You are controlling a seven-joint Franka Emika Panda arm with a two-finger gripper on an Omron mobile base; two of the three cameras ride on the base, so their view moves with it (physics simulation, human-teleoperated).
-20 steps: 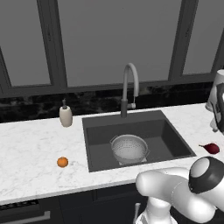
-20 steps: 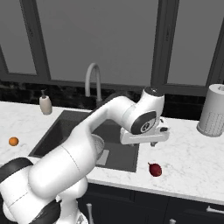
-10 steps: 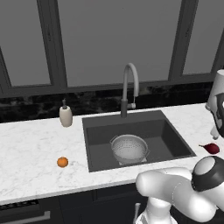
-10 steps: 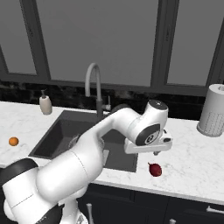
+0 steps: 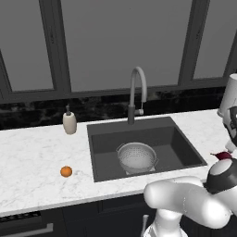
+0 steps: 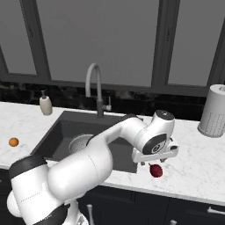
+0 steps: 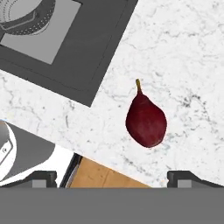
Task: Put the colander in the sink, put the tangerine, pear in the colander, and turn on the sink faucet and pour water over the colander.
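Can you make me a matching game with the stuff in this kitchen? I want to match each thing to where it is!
Things:
1. colander
2. tangerine
3. pear
4. soap bottle

Places:
A. on the counter right of the sink, below the open gripper
B. inside the sink
C. at the back of the counter, left of the sink
D. near the front of the counter, left of the sink

Pairs: 1-B, 2-D, 3-A, 4-C

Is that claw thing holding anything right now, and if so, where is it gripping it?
Nothing is held. The claw is open and hangs above the pear, which lies free on the counter, apart from both fingertips.
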